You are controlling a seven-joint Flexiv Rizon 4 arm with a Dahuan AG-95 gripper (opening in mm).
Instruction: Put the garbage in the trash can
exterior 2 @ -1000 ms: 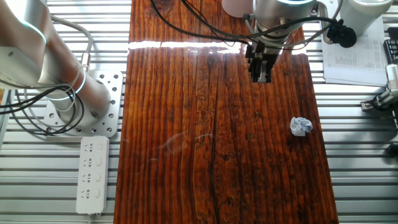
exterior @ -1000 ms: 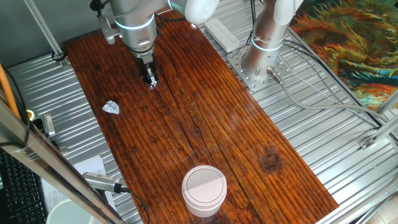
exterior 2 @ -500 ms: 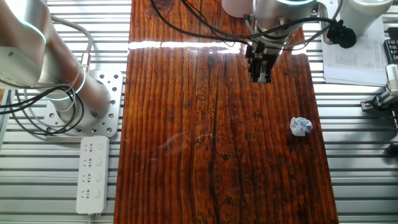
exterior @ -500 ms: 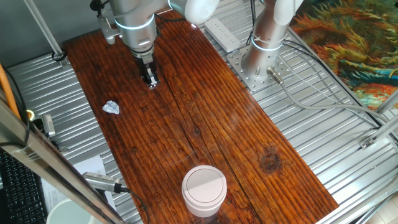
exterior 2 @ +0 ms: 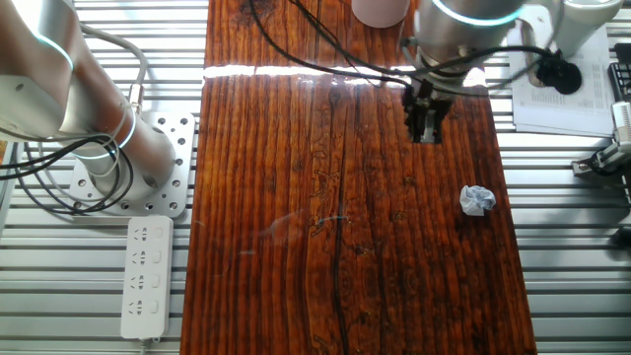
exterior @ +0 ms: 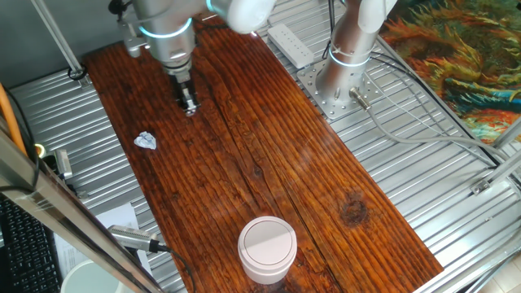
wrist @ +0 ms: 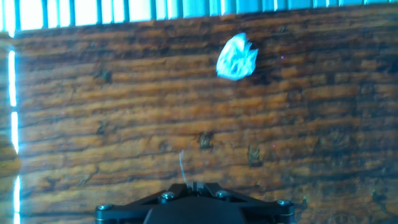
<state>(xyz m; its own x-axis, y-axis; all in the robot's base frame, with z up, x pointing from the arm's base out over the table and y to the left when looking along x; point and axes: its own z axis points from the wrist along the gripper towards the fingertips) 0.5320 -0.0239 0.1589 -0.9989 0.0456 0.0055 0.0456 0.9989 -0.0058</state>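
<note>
The garbage [exterior: 146,141] is a small crumpled white wad lying on the wooden tabletop [exterior: 269,163] near its left edge. It also shows in the other fixed view [exterior 2: 477,200] and in the upper middle of the hand view [wrist: 237,56]. My gripper [exterior: 189,107] hangs above the wood, to the right of the wad and farther back, fingers shut together and empty. It also shows in the other fixed view [exterior 2: 427,133]. In the hand view the fingertips [wrist: 193,186] meet at the bottom edge. The trash can [exterior: 267,248], pale with a flat white swing lid, stands at the near end of the table.
The arm's silver base [exterior: 338,81] and a white power strip [exterior: 291,45] stand on the metal slats to the right of the table. A plain white bucket rim [exterior: 81,277] shows at the lower left. Cables [exterior: 407,134] run across the slats on the right.
My gripper has moved a short way sideways toward the garbage's side of the table, still shut. The wad and the trash can have not moved.
</note>
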